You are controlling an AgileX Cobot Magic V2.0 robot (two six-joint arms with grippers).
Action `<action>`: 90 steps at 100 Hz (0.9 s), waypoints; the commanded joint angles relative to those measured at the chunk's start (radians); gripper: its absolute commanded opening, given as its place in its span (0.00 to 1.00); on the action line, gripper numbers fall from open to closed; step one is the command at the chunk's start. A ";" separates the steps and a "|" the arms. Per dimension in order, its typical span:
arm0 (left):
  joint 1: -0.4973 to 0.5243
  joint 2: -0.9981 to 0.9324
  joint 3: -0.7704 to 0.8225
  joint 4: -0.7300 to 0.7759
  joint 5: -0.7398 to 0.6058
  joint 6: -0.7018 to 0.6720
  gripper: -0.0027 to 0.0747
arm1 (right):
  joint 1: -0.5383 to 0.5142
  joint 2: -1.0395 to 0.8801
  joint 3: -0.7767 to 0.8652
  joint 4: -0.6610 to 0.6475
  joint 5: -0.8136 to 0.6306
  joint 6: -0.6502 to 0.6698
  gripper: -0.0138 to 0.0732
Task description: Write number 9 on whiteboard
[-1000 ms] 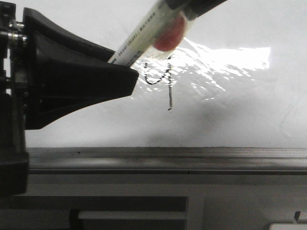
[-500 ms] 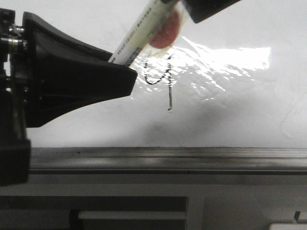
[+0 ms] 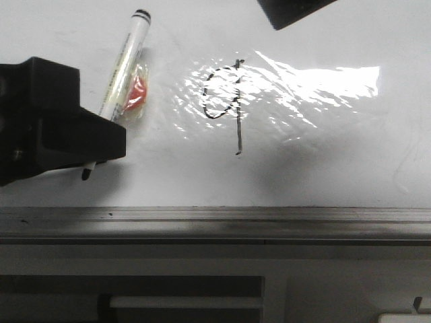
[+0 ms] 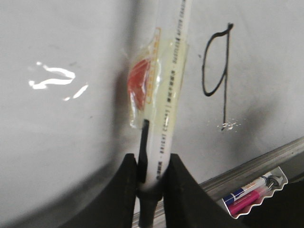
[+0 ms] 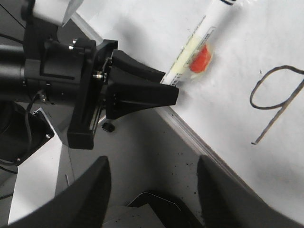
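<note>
The number 9 [image 3: 225, 101] is drawn in thin black line on the whiteboard [image 3: 323, 168], with a rounded loop and a straight tail. It also shows in the left wrist view [image 4: 216, 66] and the right wrist view [image 5: 275, 95]. My left gripper [image 3: 101, 141] is shut on a white marker [image 3: 124, 60] with a red tag taped to it, left of the 9. In the left wrist view the fingers [image 4: 178, 175] clamp the marker [image 4: 168, 95]. My right gripper [image 5: 152, 190] is open and empty; only a corner of it [image 3: 293, 10] shows in the front view.
A grey metal rail [image 3: 269, 225] runs along the board's near edge. A pack of coloured markers [image 4: 251, 194] lies on the near side of the rail. Glare and wrinkled film cover the board around the 9.
The right gripper has let go of the marker's end and stayed about where it was. The left gripper has moved left and lower with the marker, uncovering the whole 9.
</note>
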 commanded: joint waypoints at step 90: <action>-0.006 0.061 -0.029 -0.079 -0.138 -0.055 0.50 | 0.000 -0.019 -0.034 0.017 -0.060 -0.008 0.57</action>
